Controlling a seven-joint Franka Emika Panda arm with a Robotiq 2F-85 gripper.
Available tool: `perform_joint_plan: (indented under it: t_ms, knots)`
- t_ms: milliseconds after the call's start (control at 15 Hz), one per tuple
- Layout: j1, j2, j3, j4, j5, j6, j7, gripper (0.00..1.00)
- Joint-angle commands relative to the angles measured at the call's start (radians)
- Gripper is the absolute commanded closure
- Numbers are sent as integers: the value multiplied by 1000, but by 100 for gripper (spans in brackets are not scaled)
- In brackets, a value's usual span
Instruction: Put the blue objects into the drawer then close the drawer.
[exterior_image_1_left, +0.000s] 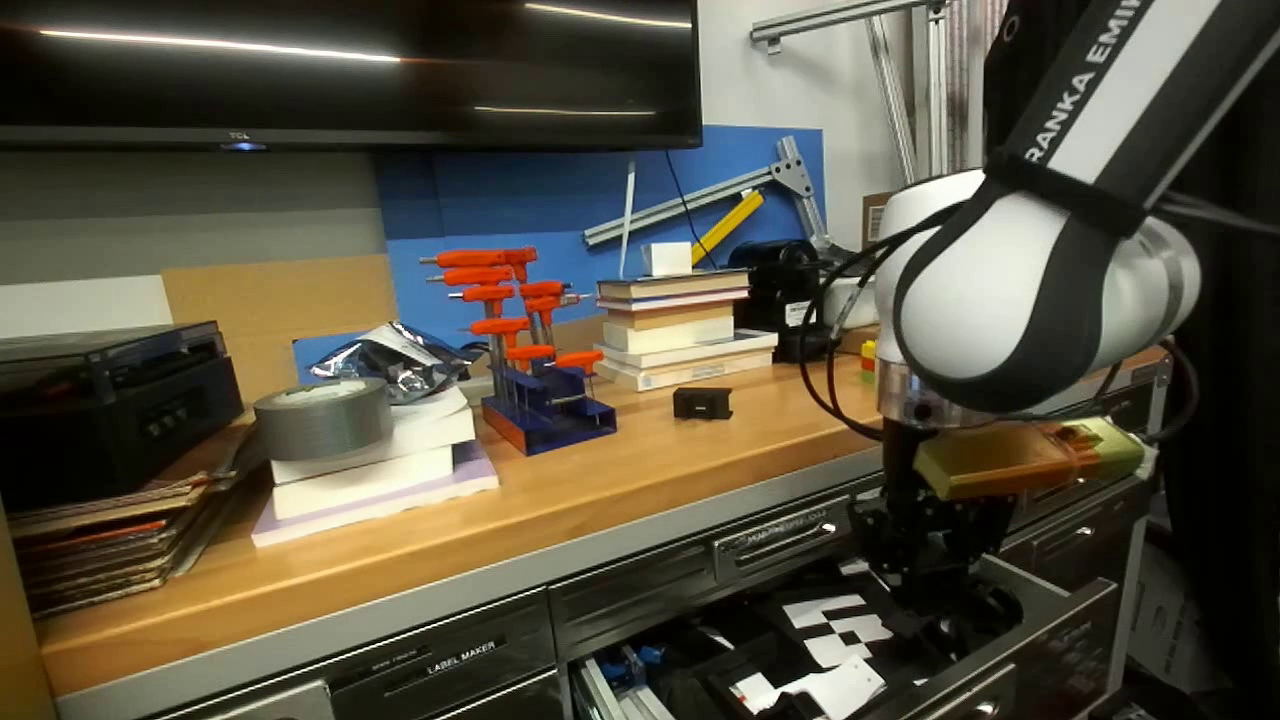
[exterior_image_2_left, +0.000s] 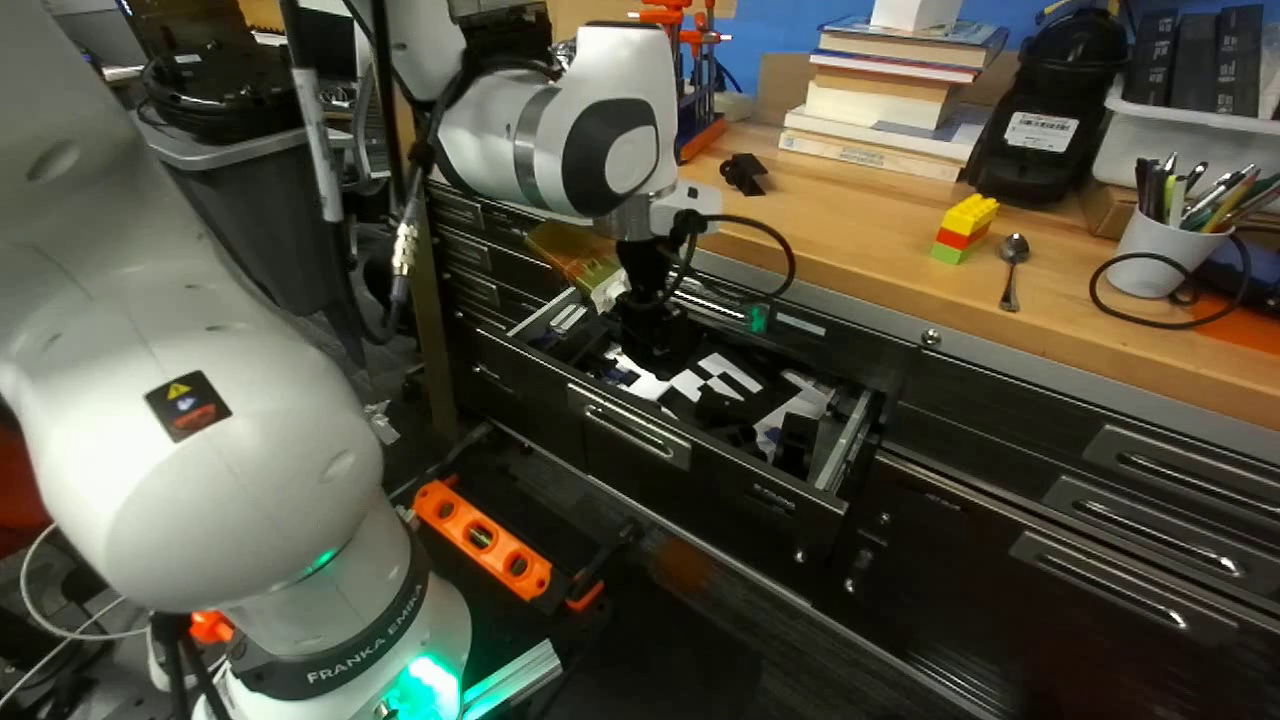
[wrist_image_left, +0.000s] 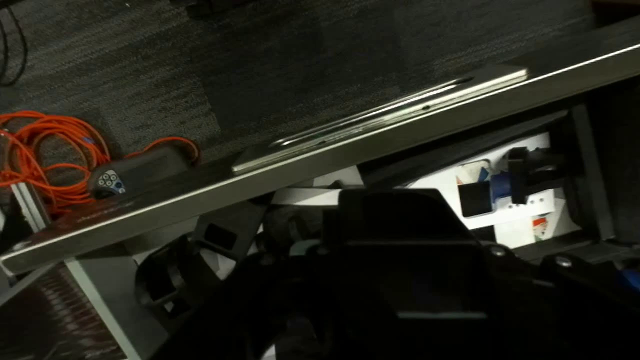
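A long, light-wood worktop is shown in both exterior views, set over dark metal cabinets. In front of them, a white-and-black jointed robot arm is reached out toward the worktop's edge.

Beneath that edge, a wide, shallow, dark grey metal drawer is pulled out, so the way in is provided; its closing is not yet done. A stack of pale-edged books is set toward the back of the worktop.

The black two-fingered claw is held over the drawer. In the wrist view it appears to be pinched around a chunky near-black block, taken to be one of the blue objects; its edges are partly lost in shadow. Whether the drawer's contents are touched by it cannot be told.

A small, angular near-black block, presumably the second, is seen lying on the worktop, in front of the books and apart from them.

The task is judged to be under halfway: the held block is to be released, the one on the worktop fetched and dropped in, and the drawer pushed shut last.
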Motion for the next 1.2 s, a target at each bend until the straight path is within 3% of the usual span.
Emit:
perform_joint_plan:
  t_ms: [0,467,533,667,1133]
  knots:
    - [-29,104,-16,4,-103,117,148,72]
    - [62,254,-132,66,-245,222,318,72]
    - [37,271,-109,79,-272,230,336,72]
    - [54,301,-121,107,-302,239,354,72]
    - [30,403,-75,119,-267,375,286,72]
